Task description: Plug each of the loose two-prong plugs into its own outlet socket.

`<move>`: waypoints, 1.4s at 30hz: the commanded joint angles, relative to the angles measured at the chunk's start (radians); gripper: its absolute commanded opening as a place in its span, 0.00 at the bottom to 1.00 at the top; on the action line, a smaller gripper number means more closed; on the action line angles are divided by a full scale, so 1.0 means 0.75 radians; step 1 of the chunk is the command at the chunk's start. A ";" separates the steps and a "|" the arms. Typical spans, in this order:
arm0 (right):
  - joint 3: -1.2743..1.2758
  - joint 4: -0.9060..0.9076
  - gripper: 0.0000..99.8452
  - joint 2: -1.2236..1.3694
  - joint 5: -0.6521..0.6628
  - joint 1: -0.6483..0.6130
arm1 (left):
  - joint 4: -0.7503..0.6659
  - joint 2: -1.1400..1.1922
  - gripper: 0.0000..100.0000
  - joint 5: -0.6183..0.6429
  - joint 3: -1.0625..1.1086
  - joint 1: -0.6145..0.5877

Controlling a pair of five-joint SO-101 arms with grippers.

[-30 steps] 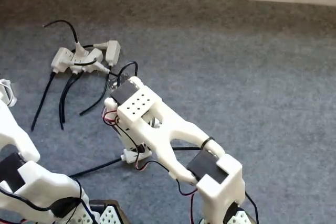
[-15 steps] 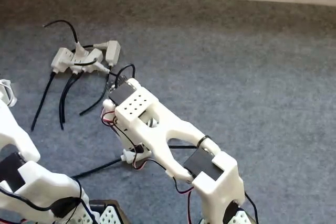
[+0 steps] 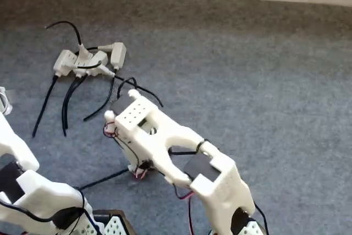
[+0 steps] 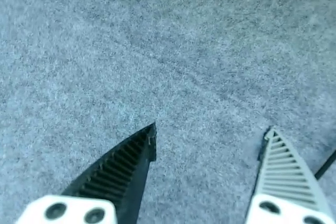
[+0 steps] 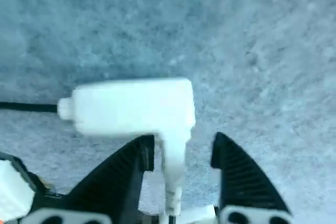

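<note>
As the right arm (image 3: 165, 136) is dropping toward the near left, the right gripper (image 5: 184, 141) is opening around the plug it held, now in an outlet block on the carpet (image 3: 264, 81), well short of the far-left outlet block (image 3: 82, 61) — jaws apart, nothing clamped, the plug just let go — while the left gripper (image 4: 207, 140) is idling, likewise spread.

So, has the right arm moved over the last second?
Yes. In the high view the right arm has pulled back from the power strip, toward the near edge and slightly left. Its open gripper straddles a plug.
</note>
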 commanded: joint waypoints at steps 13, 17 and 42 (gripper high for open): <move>-0.576 0.146 0.72 -0.431 0.209 0.091 | 0.170 -0.021 0.32 -0.145 -0.021 0.052; -0.562 0.146 0.72 -0.709 0.338 0.251 | 0.340 -0.040 0.32 -0.268 -0.040 0.193; 1.916 -0.819 0.72 -1.810 0.718 1.134 | 1.127 -1.259 0.32 -0.376 0.760 1.660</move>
